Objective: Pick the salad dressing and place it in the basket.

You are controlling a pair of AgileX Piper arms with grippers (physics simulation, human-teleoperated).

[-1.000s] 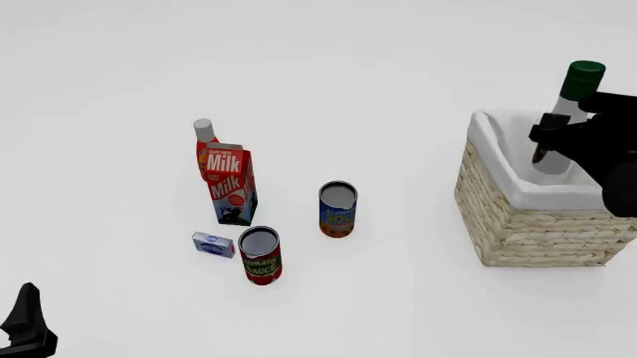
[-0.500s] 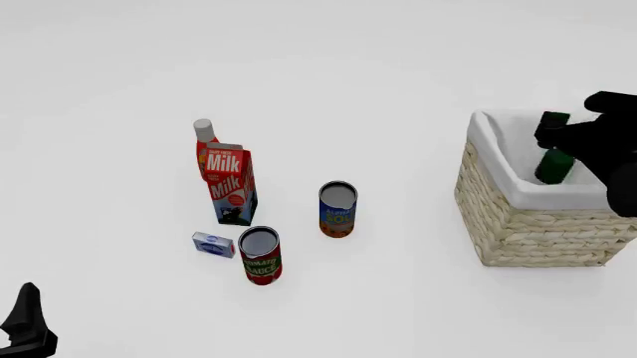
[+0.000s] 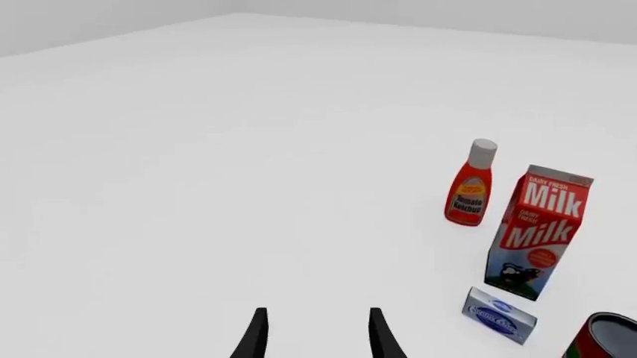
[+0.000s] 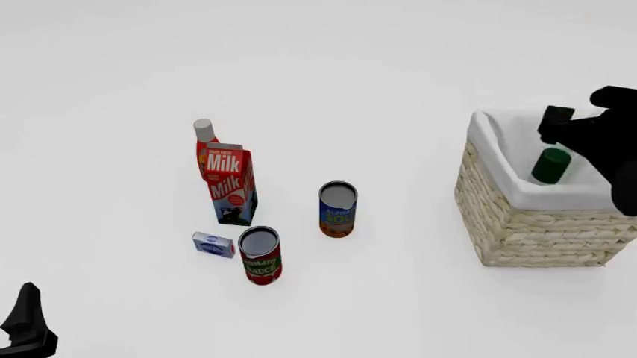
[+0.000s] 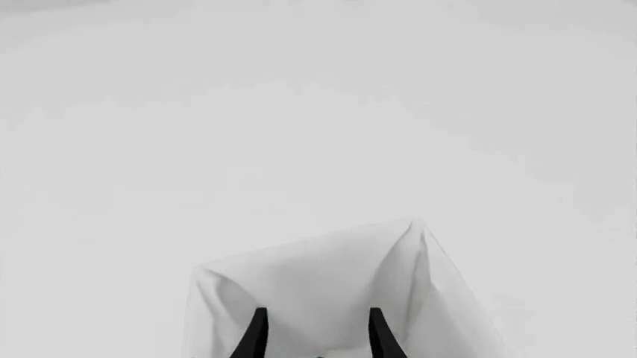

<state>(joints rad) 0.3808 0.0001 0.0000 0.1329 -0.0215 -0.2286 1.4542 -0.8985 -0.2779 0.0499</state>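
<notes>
Only the dark green cap of the salad dressing [image 4: 550, 165] shows; it sits low inside the basket [image 4: 532, 224] at the right of the table. My right gripper [image 4: 559, 125] hovers just above the basket's far side, open and holding nothing. In the right wrist view the gripper [image 5: 313, 317] points at the basket's white cloth lining [image 5: 329, 276], and the bottle is out of sight there. My left gripper [image 4: 25, 328] rests at the near left corner. In its wrist view the left gripper [image 3: 313, 317] is open and empty.
Left of centre stand a milk carton [image 4: 230, 184] and, behind it, a red ketchup bottle [image 4: 205, 145]. Nearer me are a blue can [image 4: 338, 209], a tomato sauce can [image 4: 259, 254] and a small blue-white box [image 4: 213, 244].
The salad dressing was held upright above the basket by my right gripper. It has since been let go and dropped inside, and the gripper has drawn up and back a little.
</notes>
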